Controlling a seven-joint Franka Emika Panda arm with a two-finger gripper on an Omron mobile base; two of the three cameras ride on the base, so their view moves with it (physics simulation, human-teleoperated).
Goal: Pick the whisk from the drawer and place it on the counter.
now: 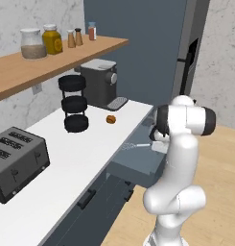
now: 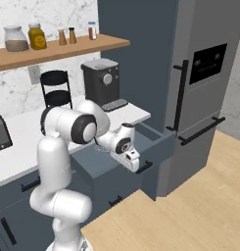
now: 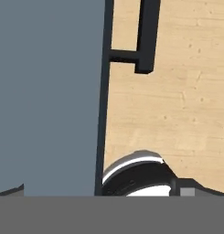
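Left base view. Long flat white desk [image 1: 85, 153] over dark blue-grey cabinets. On it: black slotted toaster [image 1: 16, 161], cut off at the left edge; black three-tier round rack [image 1: 75, 103]; dark grey coffee machine [image 1: 102, 82]; small orange-brown round fruit [image 1: 111, 119], well apart from the rack. Brown wooden wall shelf [image 1: 52, 60] above, carrying jars and shakers. Wide shallow dark blue-grey drawer [image 1: 138, 161] stands pulled out beside the desk edge. Inside it lies the small silver wire whisk with pale handle [image 1: 138, 145], faint and just left of the claw. The claw is visible just below the arm's elbow here.

Right base view. The same drawer [image 2: 158, 142], open, its flat front and black bar handle toward the tall dark cabinet. The white hand and claw [image 2: 132, 164] sit low over the drawer's near front part, its fingers too small to make out; they stand spread wide, pinching nothing. The whisk is a faint pale trace by the wrist, mostly hidden.

Hand view. Flat grey-blue drawer panel [image 3: 49, 91], black bar handle [image 3: 145, 36] cut off at the top, pale wooden floor [image 3: 177, 109].
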